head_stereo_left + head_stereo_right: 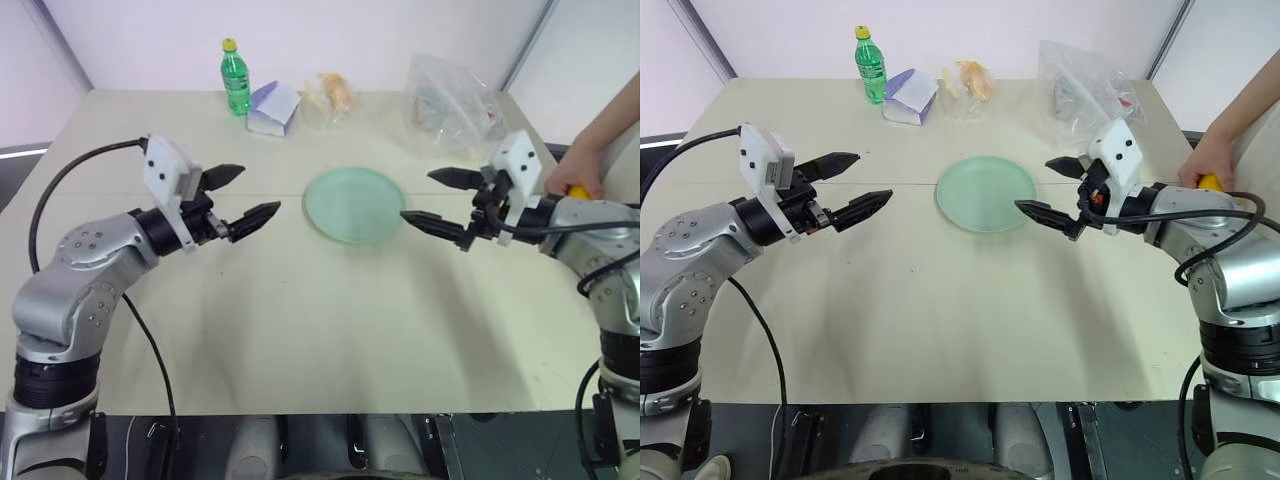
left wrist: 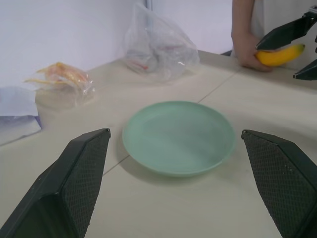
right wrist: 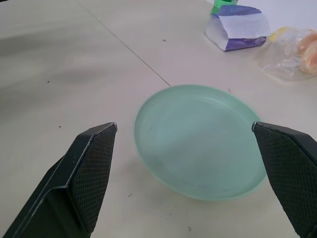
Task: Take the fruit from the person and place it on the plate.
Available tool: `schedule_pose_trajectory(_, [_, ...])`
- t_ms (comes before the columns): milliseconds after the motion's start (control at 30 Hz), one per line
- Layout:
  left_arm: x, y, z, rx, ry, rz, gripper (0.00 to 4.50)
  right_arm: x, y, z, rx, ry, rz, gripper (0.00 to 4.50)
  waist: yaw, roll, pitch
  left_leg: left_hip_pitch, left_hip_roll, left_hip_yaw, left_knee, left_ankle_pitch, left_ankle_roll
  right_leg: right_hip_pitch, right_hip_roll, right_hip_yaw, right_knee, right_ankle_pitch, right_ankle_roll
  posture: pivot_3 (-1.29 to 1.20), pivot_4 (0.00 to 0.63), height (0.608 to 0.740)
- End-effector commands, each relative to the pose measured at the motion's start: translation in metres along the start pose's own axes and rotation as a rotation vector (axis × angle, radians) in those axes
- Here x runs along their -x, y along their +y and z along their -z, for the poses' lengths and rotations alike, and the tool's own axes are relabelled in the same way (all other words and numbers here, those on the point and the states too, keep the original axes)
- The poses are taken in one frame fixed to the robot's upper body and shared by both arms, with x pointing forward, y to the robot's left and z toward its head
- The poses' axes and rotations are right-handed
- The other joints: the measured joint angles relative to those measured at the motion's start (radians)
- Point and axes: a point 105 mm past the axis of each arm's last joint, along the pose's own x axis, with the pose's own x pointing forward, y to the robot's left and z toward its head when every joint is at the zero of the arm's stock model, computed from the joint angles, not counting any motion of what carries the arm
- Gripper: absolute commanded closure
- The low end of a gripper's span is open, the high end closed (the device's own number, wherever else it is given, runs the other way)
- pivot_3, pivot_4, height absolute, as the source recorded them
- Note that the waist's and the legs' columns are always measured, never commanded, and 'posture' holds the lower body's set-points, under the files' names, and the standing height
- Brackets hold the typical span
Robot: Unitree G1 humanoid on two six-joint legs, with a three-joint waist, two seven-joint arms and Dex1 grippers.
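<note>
The pale green plate (image 1: 355, 205) lies flat at the table's middle with nothing on it. My left gripper (image 1: 255, 192) hovers open to its left, fingers pointing toward it. On the plate's right, my right gripper (image 1: 418, 195) is also open, aimed at the plate. A person's hand (image 1: 1205, 160) rests at the table's right edge, behind my right wrist, and grasps the yellow fruit (image 2: 280, 54), a banana. In the head views only its tip (image 1: 579, 190) shows past my right arm. Neither gripper touches it.
Along the far edge stand a green bottle (image 1: 236, 77), a purple and white packet (image 1: 273, 108), an orange-pink item in clear wrap (image 1: 333, 92) and a crumpled clear bag (image 1: 452, 105). Bare tabletop (image 1: 320, 320) stretches in front of the plate.
</note>
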Motion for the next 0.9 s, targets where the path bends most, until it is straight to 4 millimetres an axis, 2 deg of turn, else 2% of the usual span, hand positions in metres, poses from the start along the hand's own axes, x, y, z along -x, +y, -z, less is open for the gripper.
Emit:
schedule_pose_trajectory(33, [0.0067,-0.0007,-0.0092,-0.054,-0.030,-0.014,0.05,0.0070,-0.0047,-0.0103,0.046,-0.035,0.026,0.00,0.000,0.000,0.000,0.000,0.000,0.000,0.000,0.000,0.000,0.000,0.000,0.000,0.000,0.000,0.000,0.00,0.150,0.731])
schedule_pose_trajectory(167, [0.0074,0.0045,-0.0149,-0.024,-0.070,-0.045,0.05,0.0051,-0.0062,-0.0133,0.056,-0.044,0.031,0.00,0.002,0.000,0.000,0.000,0.000,0.000,0.000,0.000,0.000,0.000,0.000,0.000,0.000,0.000,0.000,0.00,0.150,0.731])
schedule_pose_trajectory(433, [0.0066,0.0076,-0.0127,-0.055,-0.063,-0.063,0.05,0.0055,-0.0063,-0.0132,0.061,-0.040,0.031,0.00,0.001,0.000,0.000,0.000,0.000,0.000,0.001,0.000,0.000,0.000,0.000,0.000,0.000,0.000,0.000,0.00,0.150,0.731])
schedule_pose_trajectory(633, [0.0058,0.0029,-0.0114,-0.059,-0.059,-0.056,0.05,0.0046,-0.0044,-0.0130,0.060,-0.041,0.015,0.00,0.000,0.000,0.000,0.000,0.000,0.000,0.001,0.000,0.000,0.000,0.000,0.000,0.000,0.000,0.000,0.00,0.150,0.731])
schedule_pose_trajectory(900, [0.0049,0.0062,-0.0151,-0.058,-0.065,-0.060,0.05,0.0034,-0.0019,-0.0107,0.052,-0.044,0.015,0.00,0.001,0.000,0.000,0.000,0.000,0.000,0.001,0.000,0.000,0.000,0.000,0.000,0.000,0.000,0.000,0.00,0.150,0.731])
